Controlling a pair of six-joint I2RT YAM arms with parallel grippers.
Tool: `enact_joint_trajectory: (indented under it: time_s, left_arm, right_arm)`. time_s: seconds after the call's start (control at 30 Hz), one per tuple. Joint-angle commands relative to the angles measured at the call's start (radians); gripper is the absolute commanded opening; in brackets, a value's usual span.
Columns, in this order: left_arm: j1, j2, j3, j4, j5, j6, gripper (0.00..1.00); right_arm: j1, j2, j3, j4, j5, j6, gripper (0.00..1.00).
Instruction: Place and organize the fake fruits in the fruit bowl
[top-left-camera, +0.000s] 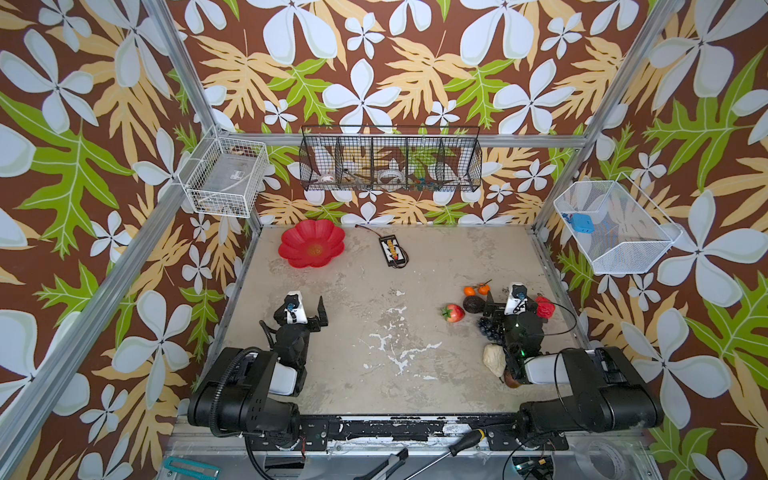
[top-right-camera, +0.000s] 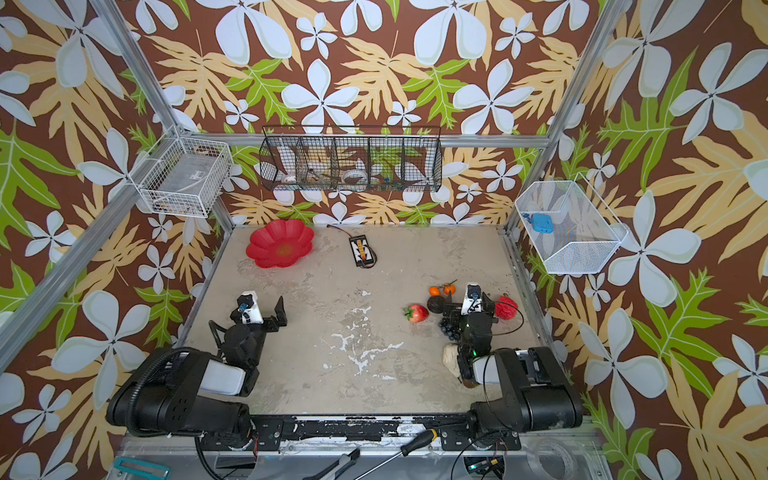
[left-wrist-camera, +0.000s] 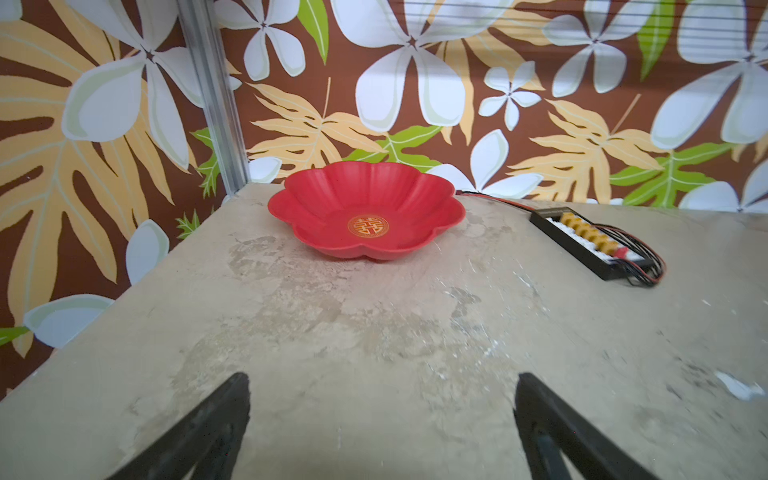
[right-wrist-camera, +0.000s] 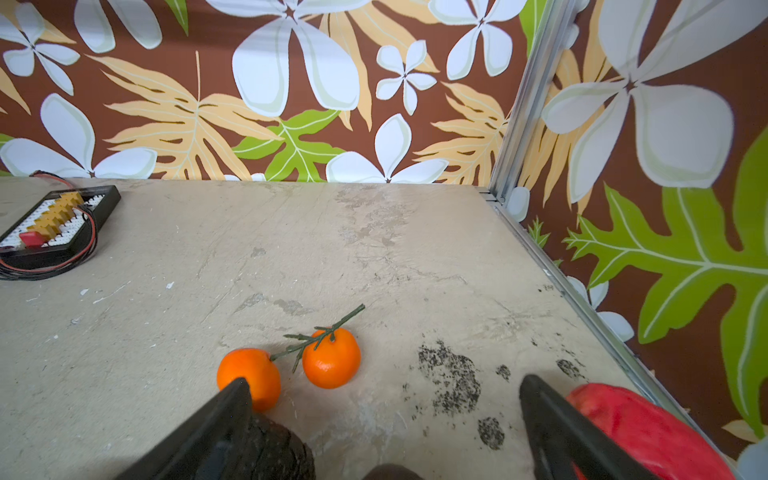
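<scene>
The light is bright, soft and even in all views. Shadows are weak and lie close under things. Ahead of the jaws of the left gripper (left-wrist-camera: 382, 376), the fruit bowl (left-wrist-camera: 365, 216) has a mild sheen and throws only a thin shadow on the table (left-wrist-camera: 374, 324). In both wrist views the jaws are dark and blurred. Just ahead of the jaws of the right gripper (right-wrist-camera: 383, 379), the oranges (right-wrist-camera: 331, 359) are sharp. Toward the edges the wrist pictures stretch and soften.
</scene>
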Motion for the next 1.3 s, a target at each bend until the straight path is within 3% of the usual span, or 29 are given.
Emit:
enact_joint_trajectory:
  time_s: [0.0, 0.17, 0.3, 0.43, 0.57, 0.63, 0.73, 0.83, 1.0, 1.07, 1.27]
  left_arm:
    - [-0.007, -0.033, -0.066, 0.214, 0.033, 0.022, 1.00]
    - [-0.027, -0.185, -0.071, 0.077, 0.066, 0.051, 1.00]
    - [-0.086, -0.368, -0.048, -0.126, -0.005, 0.070, 1.00]
    - [-0.213, -0.581, 0.028, -0.399, -0.102, 0.020, 1.00]
    - [-0.286, -0.766, 0.072, -0.591, -0.184, -0.198, 1.00]
    - [-0.286, -0.849, 0.120, -0.779, -0.290, -0.450, 1.00]
    - [-0.286, -0.914, 0.206, -1.069, -0.337, -0.673, 1.00]
    - [-0.286, -0.935, 0.252, -1.237, -0.228, -0.735, 1.00]
    - [-0.286, -0.996, 0.189, -1.339, -0.188, -0.774, 1.00]
    - [-0.285, -1.041, 0.148, -1.421, -0.275, -0.947, 1.00]
    - [-0.282, -1.040, 0.121, -1.316, -0.190, -0.839, 1.00]
  right_arm:
    - [0.020, -0.071, -0.036, 0.034, 0.009, -0.018, 1.00]
    - [0.118, -0.229, -0.096, 0.015, 0.118, -0.065, 1.00]
    - [0.156, -0.456, -0.120, -0.115, 0.031, -0.068, 1.00]
    - [0.158, -0.776, -0.095, -0.413, -0.012, 0.084, 1.00]
    - [0.157, -1.005, -0.044, -0.648, -0.079, 0.216, 1.00]
    - [0.157, -1.083, -0.003, -0.746, -0.106, 0.268, 0.99]
    - [0.158, -1.135, 0.090, -0.943, -0.050, 0.386, 0.99]
    - [0.157, -1.138, 0.186, -1.191, 0.034, 0.527, 1.00]
    - [0.156, -1.100, 0.203, -1.221, -0.112, 0.492, 1.00]
    - [0.156, -1.070, 0.222, -1.241, -0.119, 0.489, 0.99]
    - [0.156, -1.036, 0.270, -1.300, -0.114, 0.444, 1.00]
